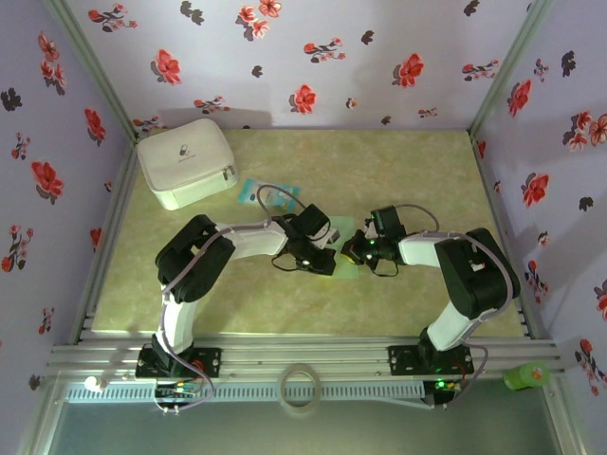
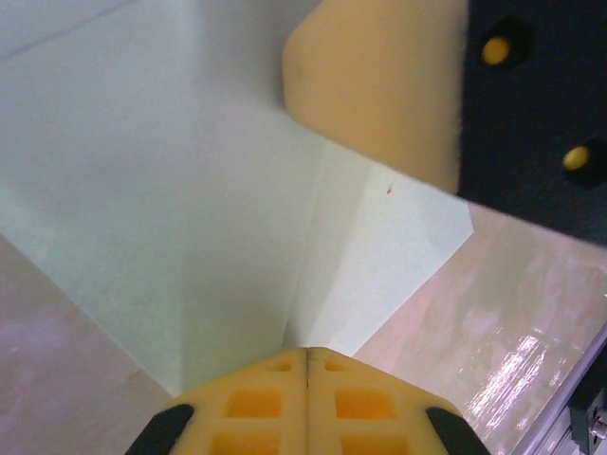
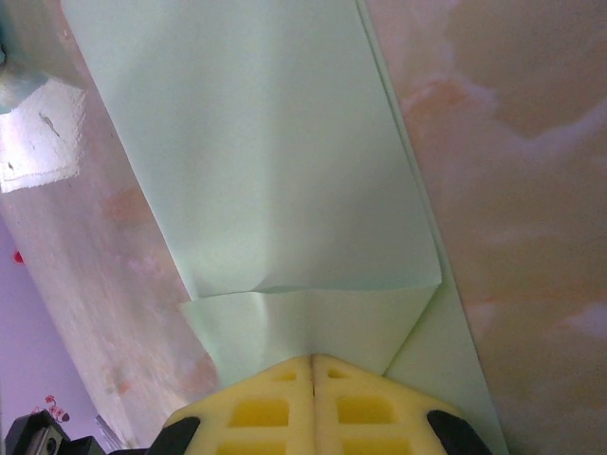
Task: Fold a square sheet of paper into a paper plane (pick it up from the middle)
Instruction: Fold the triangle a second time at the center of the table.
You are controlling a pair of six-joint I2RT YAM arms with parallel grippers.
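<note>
**Mid-fold, no dart yet**

Left gripper (image 1: 316,252) is pinched shut on the paper (image 2: 190,190) at the middle of the table (image 1: 408,171), a crease running to its tips. Right gripper (image 1: 357,250) is clamped on it too, one flap folded over. Nose and wings look still to come.

Looks like a robotics test cell. Walled on three sides by lilac panels printed with red flowers (image 1: 313,57); floored with a pale marbled tabletop (image 1: 417,171); fitted along its near edge with slotted aluminium rails (image 1: 313,353) bearing two black-and-white robot arms (image 1: 194,261).
</note>
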